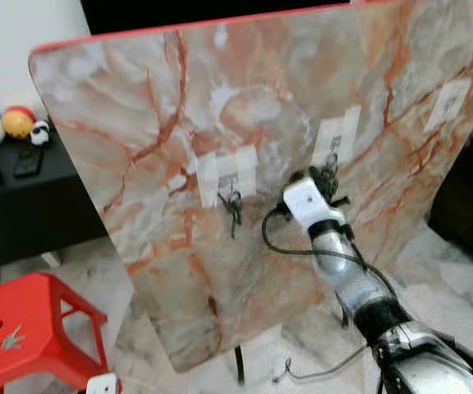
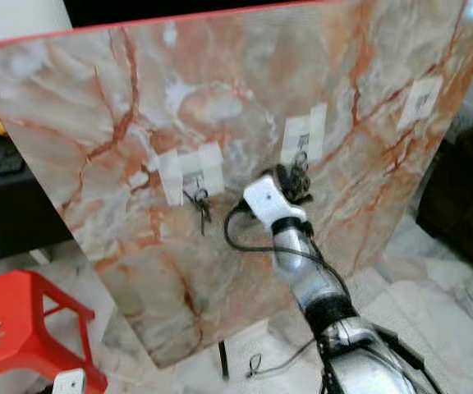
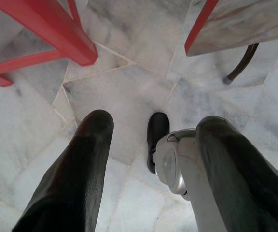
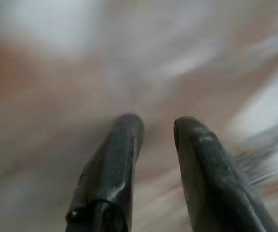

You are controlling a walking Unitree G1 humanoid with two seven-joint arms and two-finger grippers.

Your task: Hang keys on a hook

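A marble-patterned board (image 1: 179,123) stands tilted in front of me with three taped hooks on it. A dark bunch of keys (image 1: 233,209) hangs from the left hook (image 1: 227,176). My right gripper (image 1: 328,174) is raised against the board just below the middle hook (image 1: 335,139), to the right of the keys. In the right wrist view its fingers (image 4: 122,140) stand a little apart, open, with nothing between them, very close to the blurred board. My left gripper (image 3: 156,123) hangs open over the marble floor.
A red stool (image 1: 23,328) stands at the lower left. Behind it is a black cabinet (image 1: 23,213) with round toys (image 1: 6,123). Dark furniture (image 1: 470,205) is at the right. The board's thin leg (image 1: 238,365) and a loose cable (image 1: 302,373) lie on the floor.
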